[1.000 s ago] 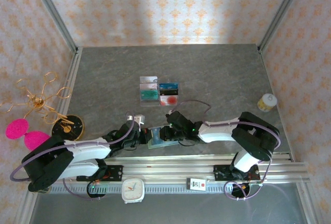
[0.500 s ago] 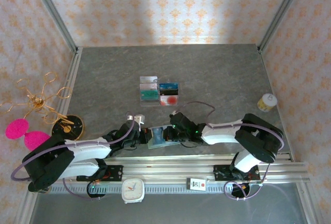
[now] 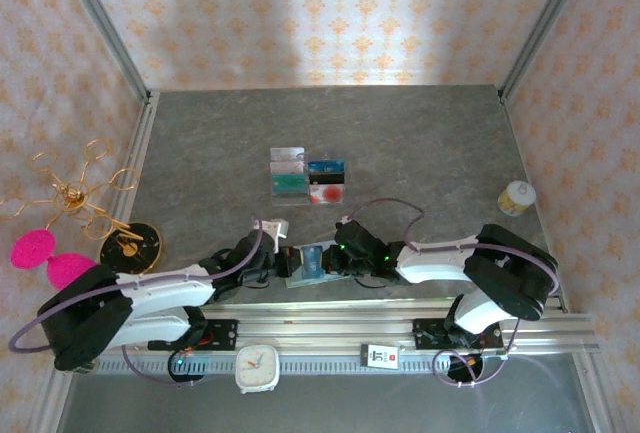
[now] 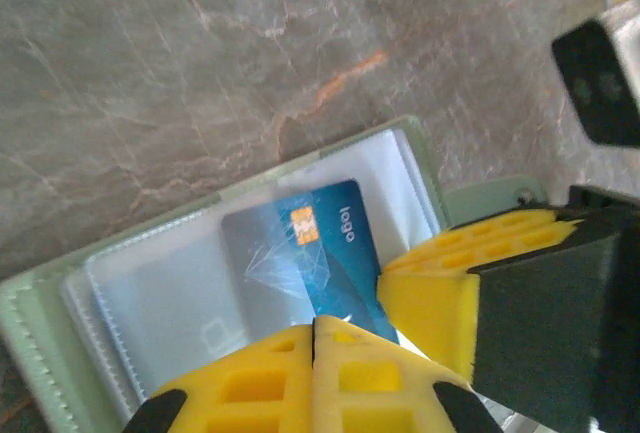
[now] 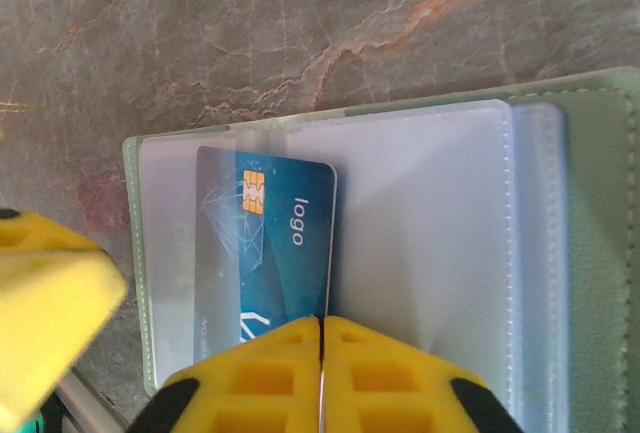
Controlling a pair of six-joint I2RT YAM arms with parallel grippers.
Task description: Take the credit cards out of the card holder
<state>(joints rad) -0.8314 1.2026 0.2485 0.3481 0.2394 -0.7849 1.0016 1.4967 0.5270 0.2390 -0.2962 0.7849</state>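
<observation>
The sage-green card holder [image 3: 296,273] lies open near the table's front edge, between my two grippers. Its clear sleeves [image 5: 430,223] face up. A blue credit card [image 5: 285,243] with a gold chip sticks partly out of one sleeve, its left part still under hazy plastic. My right gripper [image 5: 322,338] is shut, and the card's near end runs under its yellow pads. My left gripper [image 4: 313,338] is shut over the holder's [image 4: 30,303] near edge, beside the card [image 4: 325,243]. The right gripper's pad [image 4: 450,283] sits close by.
Several cards [image 3: 308,175] stand in a clear rack at mid-table. A white-lidded jar [image 3: 517,196] stands at the right edge. A gold wire stand [image 3: 70,193] with pink pieces is at the left. A white clock [image 3: 258,365] rests on the front rail.
The right arm has drawn back to the right, and the blue card now shows further out of its sleeve. The left gripper stays at the holder.
</observation>
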